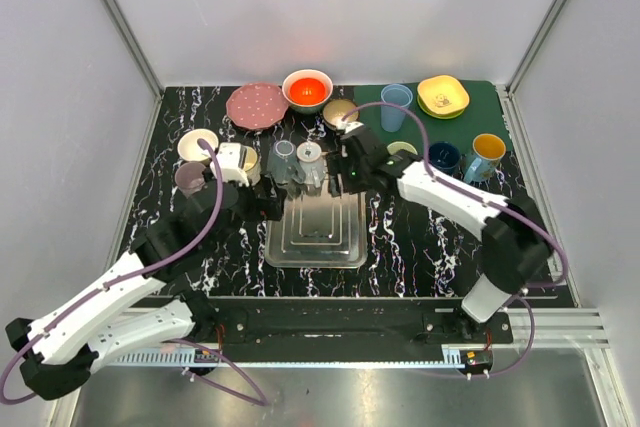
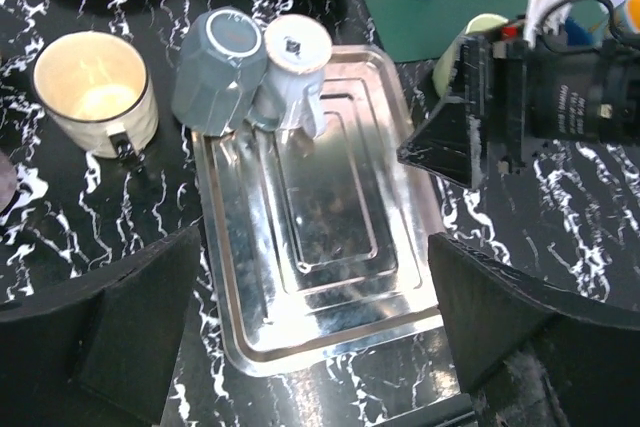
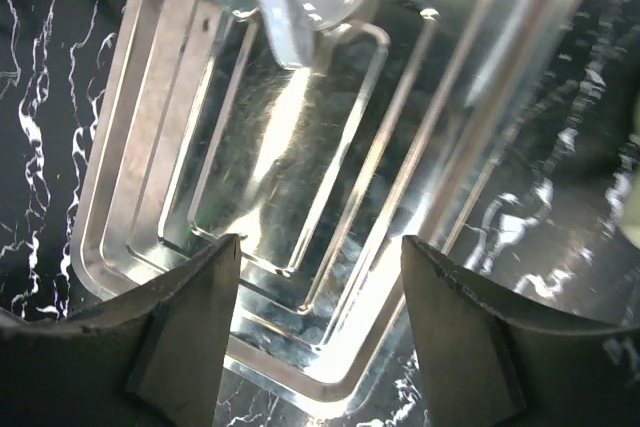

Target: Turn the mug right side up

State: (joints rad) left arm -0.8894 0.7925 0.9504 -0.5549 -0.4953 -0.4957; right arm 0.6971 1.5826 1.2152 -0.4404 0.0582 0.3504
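Left wrist view: the left claw (image 2: 315, 247) hangs spread wide, gripping nothing, above the near half of the shiny rectangular steel tray (image 2: 330, 207). At the tray's far end two mugs stand bottom up, touching each other: a slate-blue ceramic mug (image 2: 222, 62) and a pale grey ceramic mug (image 2: 295, 72). The right claw (image 3: 320, 247) is likewise wide apart and empty, low over the tray just short of the pale mug's handle. A cream ceramic mug (image 2: 95, 87) sits upright on the black marbled table (image 2: 150, 197), left of the tray.
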